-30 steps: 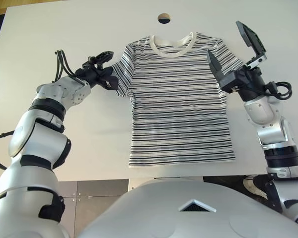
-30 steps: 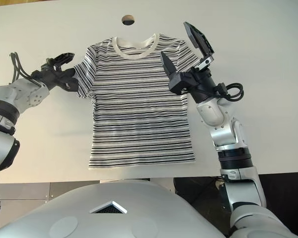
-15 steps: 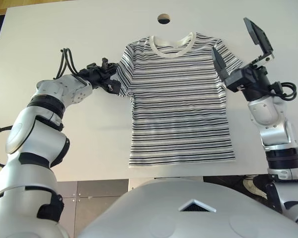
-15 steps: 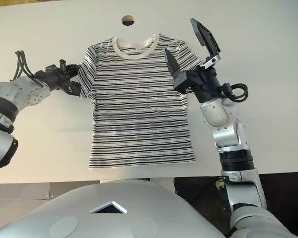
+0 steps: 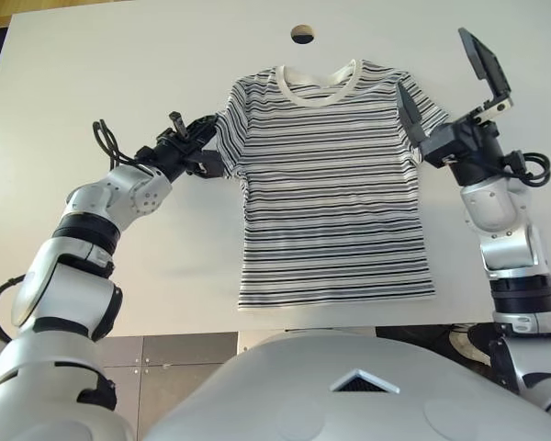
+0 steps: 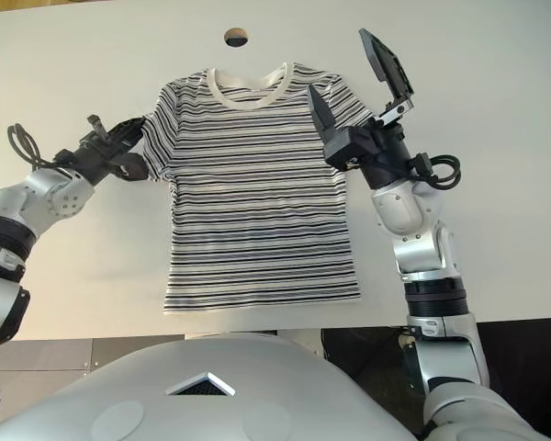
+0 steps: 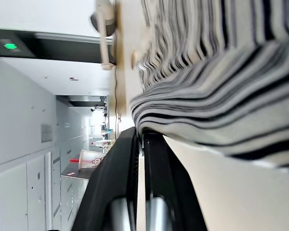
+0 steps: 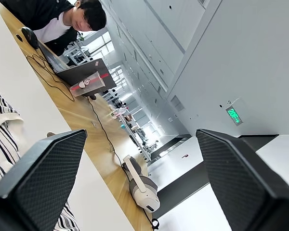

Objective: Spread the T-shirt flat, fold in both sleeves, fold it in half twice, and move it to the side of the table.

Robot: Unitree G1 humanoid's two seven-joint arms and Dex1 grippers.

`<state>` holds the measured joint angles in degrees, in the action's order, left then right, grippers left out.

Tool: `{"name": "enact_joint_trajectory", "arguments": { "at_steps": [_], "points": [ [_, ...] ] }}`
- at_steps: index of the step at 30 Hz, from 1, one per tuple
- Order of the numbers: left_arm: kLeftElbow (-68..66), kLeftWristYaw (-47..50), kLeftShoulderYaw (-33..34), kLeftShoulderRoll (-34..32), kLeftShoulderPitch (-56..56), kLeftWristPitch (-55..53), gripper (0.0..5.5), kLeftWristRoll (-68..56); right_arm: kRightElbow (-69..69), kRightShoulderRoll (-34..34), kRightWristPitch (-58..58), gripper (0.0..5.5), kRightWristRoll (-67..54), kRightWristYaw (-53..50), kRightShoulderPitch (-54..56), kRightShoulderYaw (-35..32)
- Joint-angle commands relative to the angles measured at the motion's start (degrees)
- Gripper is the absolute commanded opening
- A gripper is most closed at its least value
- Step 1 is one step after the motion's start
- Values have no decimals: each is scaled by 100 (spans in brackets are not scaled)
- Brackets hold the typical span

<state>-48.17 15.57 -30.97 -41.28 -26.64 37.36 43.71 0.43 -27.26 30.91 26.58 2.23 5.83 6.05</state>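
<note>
A black-and-white striped T-shirt [image 5: 331, 175] with a cream collar lies flat, face up, on the white table [image 5: 119, 55], its sleeves spread out. My left gripper [image 5: 205, 153] sits low at the hem of the shirt's left sleeve [image 5: 225, 138]. In the left wrist view its fingers [image 7: 135, 159] are pressed together with the striped sleeve edge [image 7: 192, 120] caught at their tips. My right gripper [image 5: 445, 87] hangs above the right sleeve [image 5: 422, 106], open wide and holding nothing, one finger over the sleeve and the other raised.
A round cable hole [image 5: 302, 34] lies in the table just beyond the collar. Bare tabletop stretches to both sides of the shirt. The table's front edge [image 5: 165, 333] runs just below the shirt's hem.
My left gripper, open one second ago, has turned at the wrist and shut on the left sleeve's hem. The right gripper drifted slightly up and outward, still open.
</note>
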Motion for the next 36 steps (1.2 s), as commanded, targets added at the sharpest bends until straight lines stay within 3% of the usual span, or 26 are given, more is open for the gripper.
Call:
{"name": "enact_joint_trajectory", "arguments": {
  "at_steps": [1,5,16,23,29,33,36],
  "points": [
    [382,238,313,202,11,-279,13,-87,54,-66,9,420,-69,76,-30,-51],
    [781,357,453,462,-42,-320,13,-83,116,-83,18,420,-45,62,-68,-76],
    [199,65,-249,1100,-492,-286,13,606,184,-37,39,420,27,9,-73,-46],
    [-36,-12,-113,1491,-652,-308,132,259,285,-32,29,420,30,-26,-15,-49],
    [866,-274,815,1890,-359,228,236,-1406,1843,-470,-96,420,681,-497,879,-31],
    [1919,-1825,1081,2347,233,185,289,-3614,3960,-1070,-239,420,1417,-977,2260,321],
    [2583,-2422,1501,2309,561,-189,295,-4567,5449,-1362,-442,420,1992,-1226,3196,852]
  ]
}}
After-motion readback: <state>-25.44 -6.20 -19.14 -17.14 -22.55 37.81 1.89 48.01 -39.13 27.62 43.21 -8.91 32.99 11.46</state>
